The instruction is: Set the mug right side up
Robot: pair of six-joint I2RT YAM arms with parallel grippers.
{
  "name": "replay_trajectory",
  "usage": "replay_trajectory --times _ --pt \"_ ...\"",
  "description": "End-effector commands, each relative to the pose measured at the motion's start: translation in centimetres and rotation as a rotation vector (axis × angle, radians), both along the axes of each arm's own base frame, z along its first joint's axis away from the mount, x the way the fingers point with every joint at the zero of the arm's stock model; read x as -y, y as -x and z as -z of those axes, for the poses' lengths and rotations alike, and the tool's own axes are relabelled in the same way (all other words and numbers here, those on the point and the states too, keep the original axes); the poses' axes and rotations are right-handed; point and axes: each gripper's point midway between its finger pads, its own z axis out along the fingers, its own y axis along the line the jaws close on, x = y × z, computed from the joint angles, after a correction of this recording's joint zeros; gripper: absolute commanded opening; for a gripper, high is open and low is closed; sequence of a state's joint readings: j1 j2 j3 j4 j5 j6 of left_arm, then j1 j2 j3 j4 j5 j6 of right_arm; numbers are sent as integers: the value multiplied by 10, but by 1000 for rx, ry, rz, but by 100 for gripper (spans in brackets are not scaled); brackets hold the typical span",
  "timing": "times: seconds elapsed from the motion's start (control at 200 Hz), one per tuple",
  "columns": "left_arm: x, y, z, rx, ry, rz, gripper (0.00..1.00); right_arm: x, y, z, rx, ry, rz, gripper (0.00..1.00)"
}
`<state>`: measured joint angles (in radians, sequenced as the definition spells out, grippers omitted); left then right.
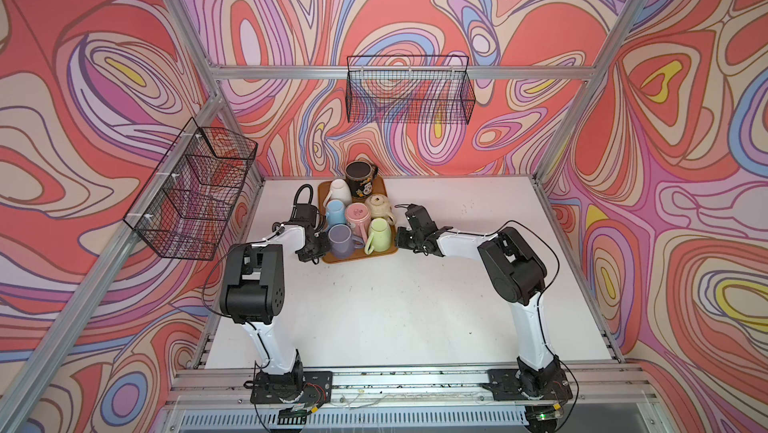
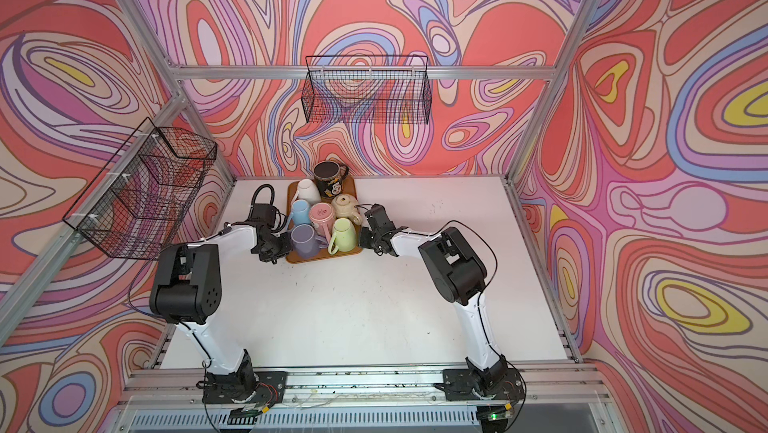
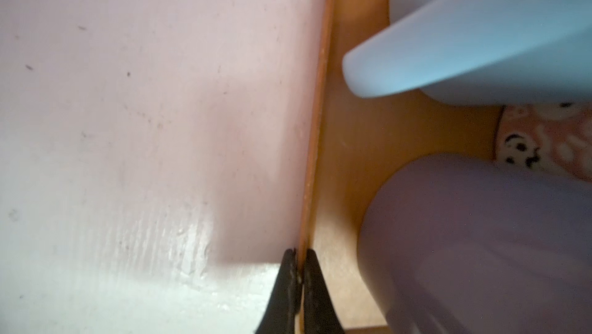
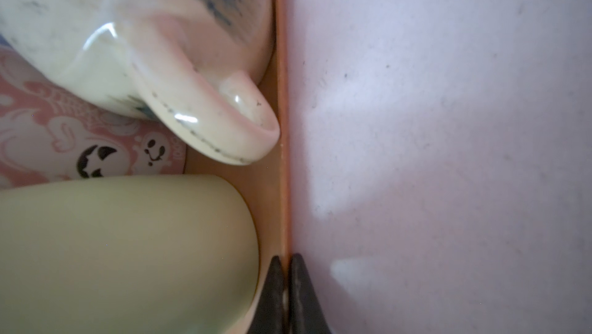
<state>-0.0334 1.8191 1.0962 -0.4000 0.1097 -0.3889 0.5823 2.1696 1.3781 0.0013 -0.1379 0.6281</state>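
left gripper (image 3: 298, 268) pinches tray (image 3: 346, 156) rim beside purple mug (image 3: 480, 236) | right gripper (image 4: 287, 268) pinches opposite rim beside green mug (image 4: 128, 252)

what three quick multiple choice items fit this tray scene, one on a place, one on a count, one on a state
1. Where on the tray does the black mug stand?
A. its far end
B. its near end
C. its middle

2. How many wire baskets hang in the cell?
A. one
B. two
C. four

3. What state are the left claw and right claw in?
A. open, hovering high above
B. shut on the tray's rim
C. each holding a cup by its handle

Key:
1 A: in both top views it sits at the tray's end farthest from the arm bases.
2 B: one hangs on the back rail and one on the left side.
3 B: each wrist view shows the fingertips pinched on either side of the thin orange rim.
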Motion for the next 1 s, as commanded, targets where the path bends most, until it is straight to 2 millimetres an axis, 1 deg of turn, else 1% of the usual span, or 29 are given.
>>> replay_trajectory --times 0.0,0.11,0.245,0.511,0.681,0.846,0.997 --pt "27 35 17 -124 57 -5 0 -2 42 28 -126 36 -71 0" --pt "35 39 14 -118 67 -2 0 4 50 31 -136 45 -72 0" --pt "41 47 15 -107 87 -15 0 12 60 32 -148 61 -75 0" --pt "59 62 13 -91 79 18 0 27 80 27 -155 66 -69 0" --pt "72 76 17 -85 67 43 0 42 96 23 -159 84 -58 0" --pt "77 94 20 -90 37 61 0 56 112 18 -160 107 -55 0" --pt "81 107 20 -76 17 85 0 70 131 16 -171 117 -48 0"
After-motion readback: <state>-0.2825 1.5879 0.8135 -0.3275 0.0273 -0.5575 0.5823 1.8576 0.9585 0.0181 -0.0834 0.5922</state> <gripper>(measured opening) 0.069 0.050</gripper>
